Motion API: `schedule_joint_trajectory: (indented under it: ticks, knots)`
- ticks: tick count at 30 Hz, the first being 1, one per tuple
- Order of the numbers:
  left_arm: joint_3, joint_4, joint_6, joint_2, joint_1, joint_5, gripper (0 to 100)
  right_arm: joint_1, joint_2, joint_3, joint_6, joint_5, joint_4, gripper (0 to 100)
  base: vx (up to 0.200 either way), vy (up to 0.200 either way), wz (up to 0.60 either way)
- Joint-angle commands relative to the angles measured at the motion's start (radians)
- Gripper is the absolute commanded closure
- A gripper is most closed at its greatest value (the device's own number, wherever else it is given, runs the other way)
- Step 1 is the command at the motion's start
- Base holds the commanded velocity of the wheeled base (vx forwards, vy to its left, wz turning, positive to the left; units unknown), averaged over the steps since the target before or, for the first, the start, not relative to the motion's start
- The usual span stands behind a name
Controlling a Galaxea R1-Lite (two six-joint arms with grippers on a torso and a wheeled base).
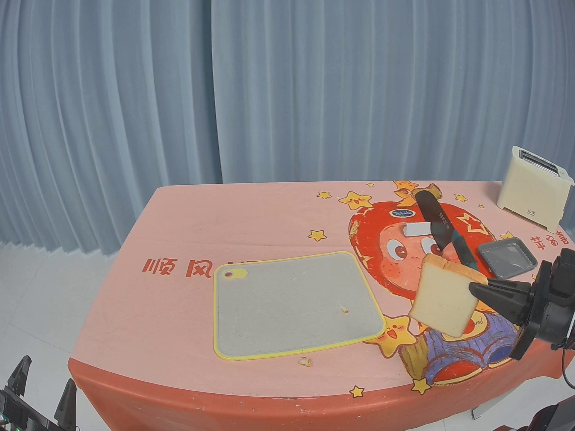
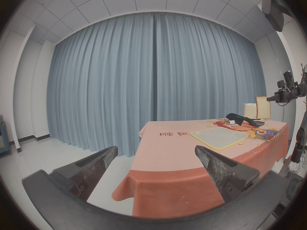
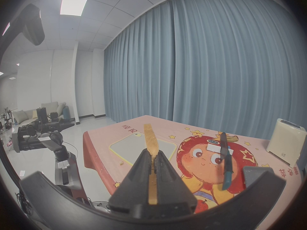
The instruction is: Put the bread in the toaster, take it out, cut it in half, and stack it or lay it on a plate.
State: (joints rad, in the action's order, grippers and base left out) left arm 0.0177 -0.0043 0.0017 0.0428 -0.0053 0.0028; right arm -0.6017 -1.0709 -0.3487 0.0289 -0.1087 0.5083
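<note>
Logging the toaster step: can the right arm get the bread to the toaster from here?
Probably yes. The right claw holds the bread above the table; the toaster stands at the far right corner, slot up, uncovered. The knife is propped on a white holder and the grey tray lies flat.

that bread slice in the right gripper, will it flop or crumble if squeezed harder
Probably fairly stiff: the bread slice juts from the right gripper by one edge without sagging. A crumb on the cutting board hints it sheds if squeezed.
</note>
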Motion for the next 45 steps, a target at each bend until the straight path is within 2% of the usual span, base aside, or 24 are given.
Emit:
schedule_joint_trajectory:
  ticks: [1,4,8,12,13,14,15,18,22,23,24,25,26,27,30,33,35,37,45]
  knots:
    - [-0.018,0.000,0.000,0.000,-0.001,0.000,0,0.005,0.003,-0.001,-0.001,-0.003,0.003,100,0.000,0.000,0.00]
    - [-0.018,0.000,0.000,0.000,-0.001,0.000,0,0.003,0.006,-0.001,-0.001,-0.009,0.003,100,0.000,0.000,0.00]
    - [-0.018,0.000,0.000,0.000,0.001,0.000,0,0.005,0.005,-0.001,-0.030,-0.011,0.004,100,0.000,0.000,0.00]
    - [-0.018,0.000,0.000,0.000,-0.001,0.000,0,-0.010,-0.001,-0.007,-0.067,-0.012,0.007,100,0.000,0.000,0.00]
    - [-0.018,0.000,0.000,0.000,-0.001,0.000,0,-0.023,-0.004,-0.010,-0.106,-0.012,0.013,100,0.000,0.000,0.00]
    - [-0.018,0.000,0.000,0.000,-0.001,0.000,0,-0.023,-0.004,-0.010,-0.106,-0.012,0.013,100,0.000,0.000,0.00]
    - [-0.018,0.000,0.000,0.000,0.001,0.000,0,-0.047,-0.015,-0.016,-0.162,-0.012,0.019,100,0.000,0.000,0.00]
    - [-0.018,0.000,0.000,0.000,0.001,0.000,0,-0.092,-0.038,-0.047,-0.261,-0.012,0.022,100,0.000,0.000,0.00]
    - [-0.018,0.000,0.000,0.000,0.001,0.000,0,-0.144,-0.093,-0.101,-0.446,-0.012,0.022,100,0.000,0.000,0.00]
    - [-0.018,0.000,0.000,0.000,0.001,0.000,0,-0.148,-0.100,-0.107,-0.457,-0.012,0.022,100,0.000,0.000,0.00]
    - [-0.018,0.000,0.000,0.000,-0.001,0.000,0,-0.171,-0.143,-0.142,-0.524,-0.008,0.027,100,0.000,0.000,0.00]
    - [-0.018,0.000,0.000,0.000,-0.001,0.000,0,-0.171,-0.143,-0.142,-0.524,-0.008,0.027,100,0.000,0.000,0.00]
    - [-0.018,0.000,0.000,0.000,0.001,0.000,0,-0.184,-0.187,-0.167,-0.610,-0.003,0.068,100,0.000,0.000,0.00]
    - [-0.018,0.000,0.000,0.000,0.001,0.000,0,-0.187,-0.207,-0.171,-0.659,-0.005,0.104,100,0.000,0.000,0.00]
    - [-0.018,0.000,0.000,0.000,0.001,0.000,0,-0.198,-0.265,-0.191,-0.790,-0.002,0.248,100,0.000,0.000,0.00]
    - [-0.018,0.000,0.000,0.000,-0.001,0.000,0,-0.188,-0.320,-0.225,-0.894,0.006,0.374,100,0.000,0.000,0.00]
    - [-0.018,0.000,0.000,0.000,-0.001,0.000,0,-0.185,-0.350,-0.253,-0.931,0.004,0.407,100,0.000,0.000,0.00]
    - [-0.018,0.000,0.000,0.000,-0.001,0.000,0,-0.184,-0.388,-0.286,-0.945,0.006,0.417,100,0.000,0.000,0.00]
    - [-0.018,0.000,0.000,0.000,-0.001,0.000,0,-0.185,-0.501,-0.392,-0.942,0.000,0.401,100,0.000,0.000,0.00]
